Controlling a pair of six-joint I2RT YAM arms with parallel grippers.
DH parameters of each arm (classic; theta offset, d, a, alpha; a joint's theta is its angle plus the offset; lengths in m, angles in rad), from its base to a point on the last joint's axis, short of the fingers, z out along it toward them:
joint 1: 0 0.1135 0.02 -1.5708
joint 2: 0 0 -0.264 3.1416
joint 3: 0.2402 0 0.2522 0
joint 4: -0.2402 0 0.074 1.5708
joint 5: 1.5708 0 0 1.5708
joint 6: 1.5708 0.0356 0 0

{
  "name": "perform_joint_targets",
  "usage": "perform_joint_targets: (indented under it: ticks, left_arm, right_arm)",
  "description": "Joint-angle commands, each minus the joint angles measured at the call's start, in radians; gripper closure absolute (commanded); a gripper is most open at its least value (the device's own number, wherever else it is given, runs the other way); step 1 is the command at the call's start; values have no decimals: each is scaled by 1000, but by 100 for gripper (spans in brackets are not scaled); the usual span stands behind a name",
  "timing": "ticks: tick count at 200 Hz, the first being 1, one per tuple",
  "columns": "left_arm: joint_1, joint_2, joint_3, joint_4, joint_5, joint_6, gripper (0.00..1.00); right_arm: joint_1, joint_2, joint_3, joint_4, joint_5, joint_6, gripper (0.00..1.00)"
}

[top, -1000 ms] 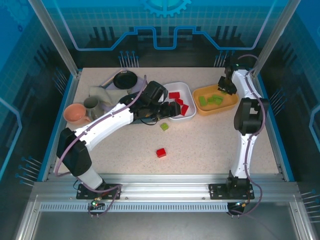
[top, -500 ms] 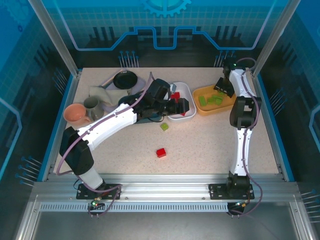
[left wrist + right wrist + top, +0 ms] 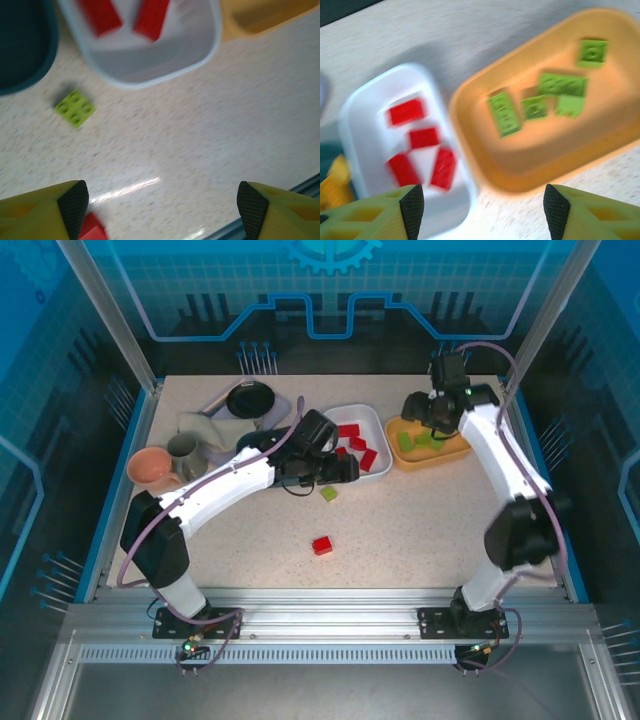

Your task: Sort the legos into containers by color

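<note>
The white dish [image 3: 378, 427] holds several red legos [image 3: 348, 430]; the yellow-orange dish [image 3: 400, 456] holds several light green legos [image 3: 432, 438]. One green lego [image 3: 328, 493] and one red lego [image 3: 321, 545] lie loose on the table. My left gripper [image 3: 350, 468] is open and empty at the white dish's front-left corner. Its wrist view shows the green lego [image 3: 75, 107], the red lego [image 3: 92, 231], the white dish [image 3: 150, 75] and the dark teal dish [image 3: 20, 45]. My right gripper [image 3: 418, 412] hovers open and empty over the yellow-orange dish [image 3: 470, 130], with the green legos [image 3: 535, 107] below it.
A pink cup [image 3: 150, 468], a grey mug [image 3: 183, 450] and a small black pan [image 3: 250, 398] stand at the back left. The left arm lies over most of the teal dish in the top view. Blue rails edge the table.
The left gripper stayed near the white dish's front-left corner. The right arm swung out, and its gripper moved left over the yellow-orange dish.
</note>
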Motion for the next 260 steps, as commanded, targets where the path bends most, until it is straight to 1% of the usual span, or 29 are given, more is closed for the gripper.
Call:
perform_joint_targets:
  ticks: [1,10,28,44,60,68,84,106,138,170,190,203,222,227,245,260]
  left_arm:
    - [-22,2,-66,-121,30,55,18]
    - [-34,1,-103,-137,46,55,17]
    - [-57,11,-163,-167,82,30,17]
    - [-68,23,-208,-170,100,-5,15]
    - [-75,54,-214,-170,121,-37,14]
    - [-78,76,-207,-181,124,-50,10]
    - [-82,119,-196,-193,127,-79,10]
    - [-84,165,-195,-167,147,-112,11]
    - [-85,204,-176,-148,154,-153,20]
    - [-87,228,-164,-146,159,-166,38]
    - [-88,221,-165,-143,154,-169,51]
    - [-88,207,-164,-144,140,-170,57]
    - [-88,159,-142,-170,93,-166,59]
    - [-88,144,-128,-184,76,-161,59]
    - [-77,113,-37,-247,22,-130,60]
    - [-50,123,50,-278,19,-108,60]
  right_arm:
    - [68,-102,-223,55,-53,-9,31]
    - [106,-161,-305,62,-89,-3,30]
    - [161,-292,-475,99,-202,2,27]
    - [209,-411,-587,127,-293,-10,24]
    - [251,-497,-646,101,-314,-13,22]
    - [260,-525,-670,82,-320,-13,22]
    - [266,-562,-688,49,-321,-7,22]
    - [268,-586,-713,33,-314,-6,22]
    - [269,-582,-707,37,-307,0,23]
    - [269,-576,-711,42,-313,-1,23]
    - [269,-573,-709,37,-309,-8,23]
    - [269,-571,-704,33,-306,-12,23]
    - [270,-572,-700,24,-299,-18,24]
    - [269,-574,-665,19,-292,-21,24]
    - [267,-585,-621,7,-250,-30,24]
    - [250,-580,-576,13,-233,-29,25]
